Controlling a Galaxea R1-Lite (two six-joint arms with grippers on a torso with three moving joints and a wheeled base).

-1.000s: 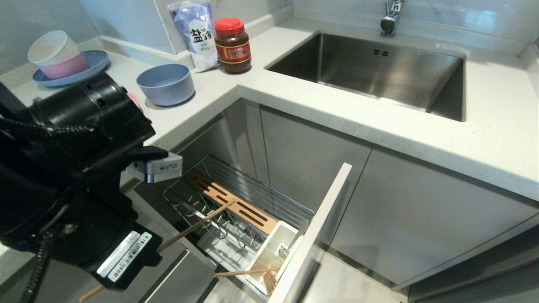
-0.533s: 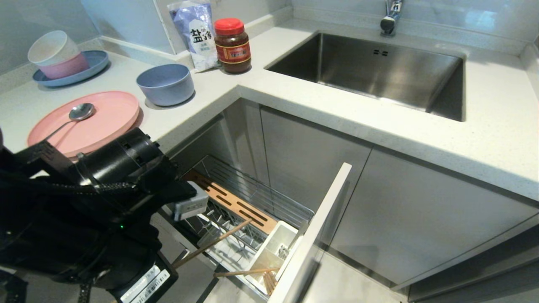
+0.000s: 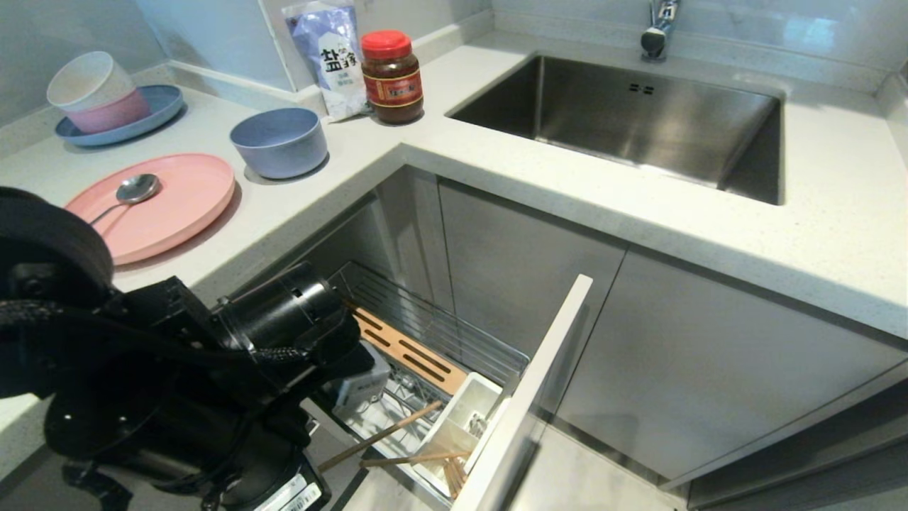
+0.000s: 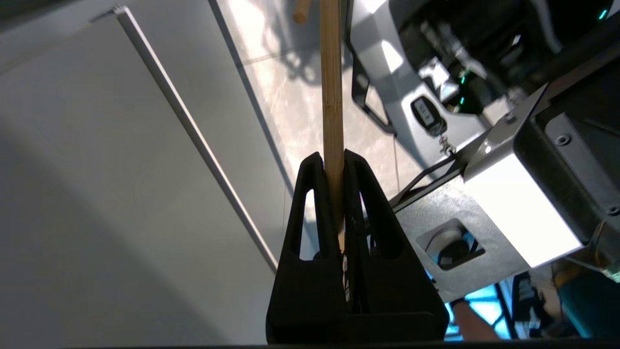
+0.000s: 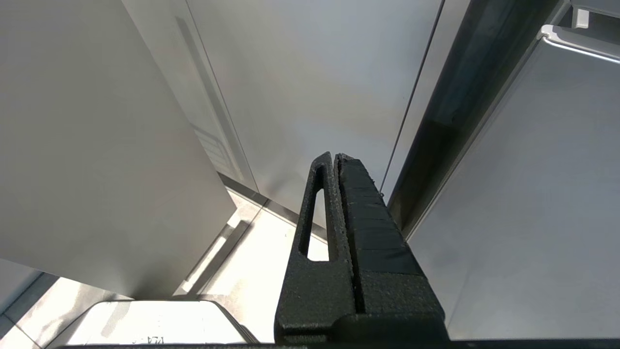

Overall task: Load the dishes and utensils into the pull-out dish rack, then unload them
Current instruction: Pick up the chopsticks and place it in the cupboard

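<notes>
Head view: left arm low over pull-out dish rack (image 3: 454,333), wrist body hiding the fingers. Held chopstick (image 3: 383,434) sticks out below it, slanted, tip near white cutlery cup (image 3: 454,419). Second chopstick (image 3: 415,460) lying across rack front by grey panel (image 3: 528,397). Pink plate (image 3: 167,209) on counter with silver spoon (image 3: 128,193) resting on it; blue-grey bowl (image 3: 280,142) just beside plate. None of those three loaded yet.

Left wrist view: left gripper (image 4: 333,162) pressed together on a single chopstick (image 4: 332,72), pinch partway along the shaft, both ends overhanging. Light, stiff, smooth wood; likely to pivot or slide in a narrow pinch. Better hold probably near the thick end, tip aimed down into cup.

Right wrist view: right gripper (image 5: 335,160) closed on nothing, parked facing cabinet fronts.
</notes>
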